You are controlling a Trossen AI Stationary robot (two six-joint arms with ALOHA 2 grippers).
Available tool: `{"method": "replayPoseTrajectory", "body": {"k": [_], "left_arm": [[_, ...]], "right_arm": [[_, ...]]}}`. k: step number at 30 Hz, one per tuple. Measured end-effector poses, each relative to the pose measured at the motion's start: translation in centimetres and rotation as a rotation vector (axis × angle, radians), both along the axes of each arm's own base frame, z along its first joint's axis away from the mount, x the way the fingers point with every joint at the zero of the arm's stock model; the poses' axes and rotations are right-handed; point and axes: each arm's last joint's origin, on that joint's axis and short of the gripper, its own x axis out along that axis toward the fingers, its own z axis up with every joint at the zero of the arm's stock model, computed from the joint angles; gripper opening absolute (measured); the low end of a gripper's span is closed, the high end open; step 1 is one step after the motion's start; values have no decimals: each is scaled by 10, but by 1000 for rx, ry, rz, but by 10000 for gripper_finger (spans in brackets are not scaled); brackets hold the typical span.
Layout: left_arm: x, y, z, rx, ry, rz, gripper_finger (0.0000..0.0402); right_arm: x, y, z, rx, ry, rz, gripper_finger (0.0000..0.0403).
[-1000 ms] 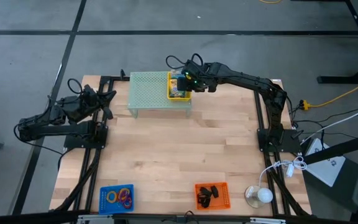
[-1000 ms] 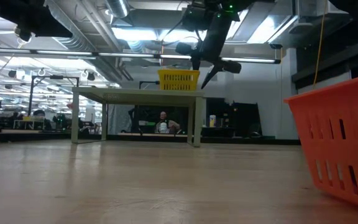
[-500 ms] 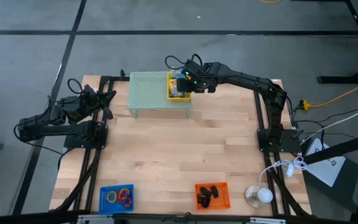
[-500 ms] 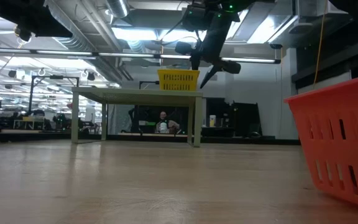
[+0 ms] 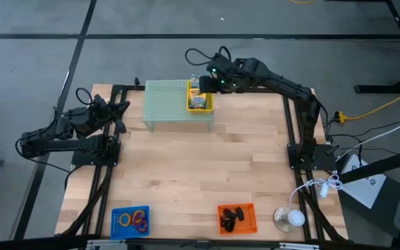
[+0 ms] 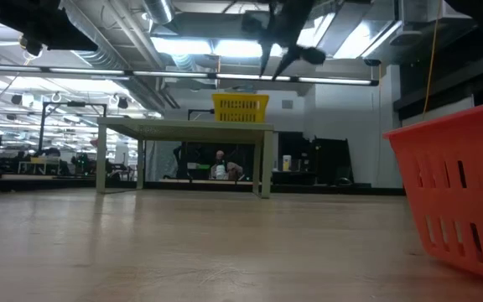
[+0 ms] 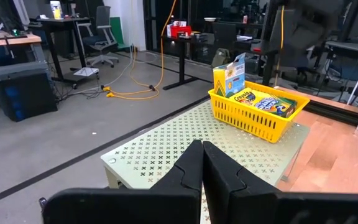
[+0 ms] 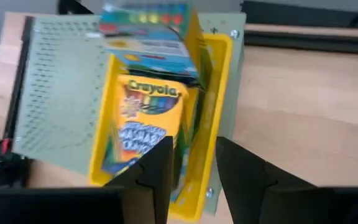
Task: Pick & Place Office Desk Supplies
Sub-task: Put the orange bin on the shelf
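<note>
Right end effector point(image 5: 210, 76) apart, empty, above crayon boxes point(image 5: 199, 101) in yellow basket point(image 5: 210, 102).

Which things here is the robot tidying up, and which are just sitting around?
For the job:
- green-and-yellow crayon boxes in the yellow plastic basket
- coloured rings in the blue tray
- small black clips in the orange basket

Just there:
- pale green mesh riser
- white round lamp

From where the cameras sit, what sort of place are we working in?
Probably a robotics lab in an open office: a wooden table on bare concrete, desks and office chairs behind, exposed ceiling ducts and strip lights overhead.
</note>
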Motion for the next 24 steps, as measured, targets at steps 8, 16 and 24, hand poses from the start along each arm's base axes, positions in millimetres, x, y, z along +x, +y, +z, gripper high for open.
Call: {"method": "replayPoseTrajectory", "body": {"k": [8, 16, 24], "left_arm": [[1, -1, 0, -4, 3, -29, 4], [5, -7, -2, 20, 62, -310, 4], [8, -15, -1, -51, 15, -599, 4]], "right_arm": [[-23, 29, 44, -53, 81, 16, 121], [-23, 91, 49, -100, 173, 238, 121], [-20, 181, 48, -374, 252, 541, 121]]}}
